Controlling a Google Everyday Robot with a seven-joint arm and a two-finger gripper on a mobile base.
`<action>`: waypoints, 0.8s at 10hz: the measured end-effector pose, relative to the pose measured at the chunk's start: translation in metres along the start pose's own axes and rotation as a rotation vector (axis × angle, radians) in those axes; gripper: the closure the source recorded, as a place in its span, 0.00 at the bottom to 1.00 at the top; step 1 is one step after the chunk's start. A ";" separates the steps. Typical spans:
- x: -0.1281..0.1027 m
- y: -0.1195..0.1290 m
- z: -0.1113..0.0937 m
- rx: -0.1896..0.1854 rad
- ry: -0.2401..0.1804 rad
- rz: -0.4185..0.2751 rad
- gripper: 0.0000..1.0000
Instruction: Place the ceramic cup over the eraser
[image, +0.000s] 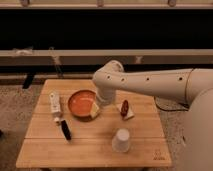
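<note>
We record one view. It looks from above and slightly back, tilted down onto the wooden table (45, 150). The table's near edge runs just above the bottom of the frame, and nearly its whole top falls inside it. The view faces across the table toward a dark wall with pale horizontal rails (60, 52). We judge it moderately near, as the table fills the lower half. The robot's body (200, 125) crowds the right edge, and its arm (150, 85) reaches leftward into the centre. The gripper (102, 100) hangs at the right rim of the orange bowl (80, 102), jaws spread.
</note>
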 end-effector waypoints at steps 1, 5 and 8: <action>0.016 -0.008 -0.003 0.003 0.011 0.021 0.20; 0.096 -0.013 -0.008 0.017 0.062 0.084 0.20; 0.126 -0.005 -0.003 0.023 0.099 0.128 0.20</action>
